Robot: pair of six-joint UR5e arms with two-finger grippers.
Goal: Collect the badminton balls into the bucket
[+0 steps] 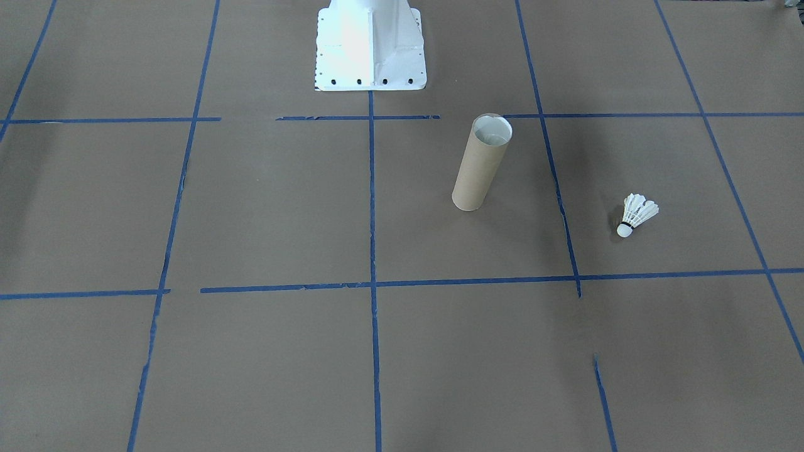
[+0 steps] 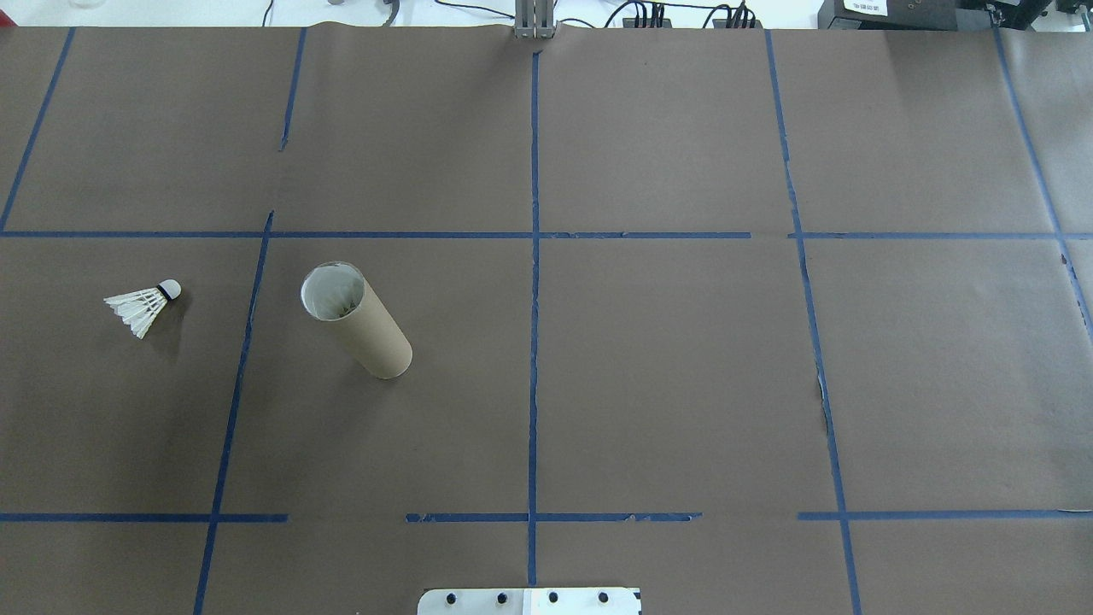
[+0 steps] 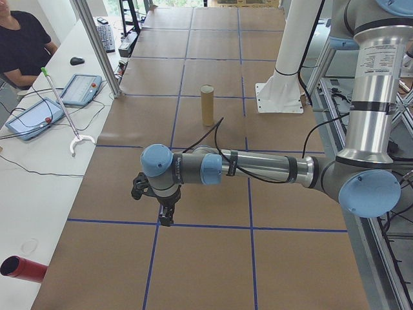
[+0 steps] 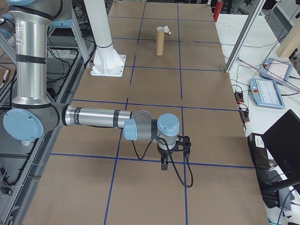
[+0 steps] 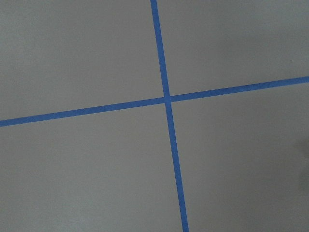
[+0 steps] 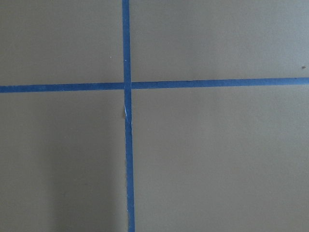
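A white feather shuttlecock (image 1: 635, 215) (image 2: 141, 305) lies on its side on the brown paper, on my left half of the table. The brown cardboard tube bucket (image 1: 480, 163) (image 2: 357, 320) (image 3: 207, 105) (image 4: 161, 41) stands upright about a tube length from it, open mouth up. My left gripper (image 3: 166, 216) hangs high over the paper near the table's left end, far from both. My right gripper (image 4: 164, 164) hangs high near the right end. Both show only in the side views, so I cannot tell their state. The wrist views hold only paper and blue tape crosses.
The white robot base (image 1: 370, 50) (image 2: 529, 600) stands at the table's robot-side edge. Blue tape lines (image 2: 534, 256) grid the paper. Beside the table, a bench carries tablets (image 3: 35, 119) (image 4: 267, 91), cables and a red cylinder (image 3: 22, 268); a person (image 3: 19, 39) sits there.
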